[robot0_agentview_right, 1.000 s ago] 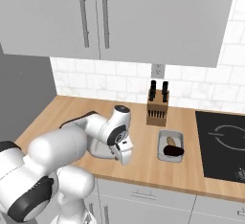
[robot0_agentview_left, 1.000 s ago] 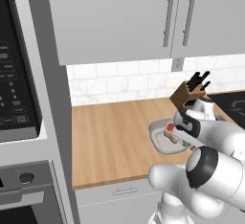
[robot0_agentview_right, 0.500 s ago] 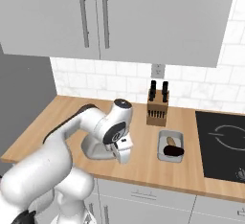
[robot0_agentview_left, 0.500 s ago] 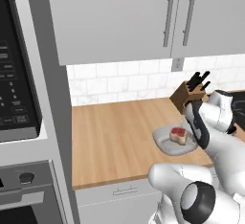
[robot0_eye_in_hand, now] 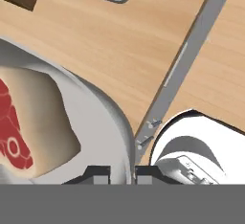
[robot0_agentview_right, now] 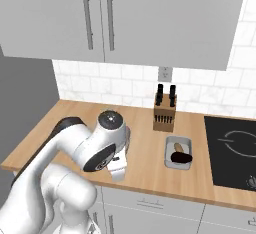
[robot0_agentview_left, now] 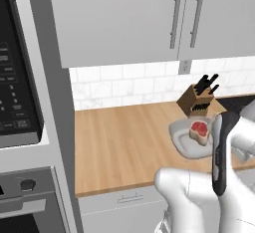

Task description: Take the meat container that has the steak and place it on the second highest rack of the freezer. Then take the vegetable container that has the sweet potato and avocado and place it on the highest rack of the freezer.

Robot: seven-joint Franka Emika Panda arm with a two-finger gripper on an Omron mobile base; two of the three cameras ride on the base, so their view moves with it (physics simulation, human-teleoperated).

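The meat container (robot0_agentview_left: 185, 138), a shallow grey rounded dish, is held up above the counter with the steak (robot0_agentview_left: 200, 129) in it, red on top with a tan rim. In the hand view my gripper (robot0_eye_in_hand: 123, 174) is shut on the meat container's rim (robot0_eye_in_hand: 112, 117), one fingertip on each side, and the steak (robot0_eye_in_hand: 28, 122) lies to the left. To the right, in front of the knife block, stands the vegetable container (robot0_agentview_right: 178, 153) holding the dark avocado (robot0_agentview_right: 181, 157) and the orange-tan sweet potato (robot0_agentview_right: 178, 146). The freezer and its racks are out of view.
A wooden knife block (robot0_agentview_left: 198, 101) stands at the back by the tiled wall. A black cooktop (robot0_agentview_right: 232, 150) lies at the right. A microwave (robot0_agentview_left: 17, 92) and oven column bound the counter's left end. Wall cabinets (robot0_agentview_left: 129, 18) hang above. My own arm crosses low over the front edge.
The jaws have closed the last bit onto the dish rim. My arm's links have swung across the front of both base views, and the dish has shifted slightly to the right.
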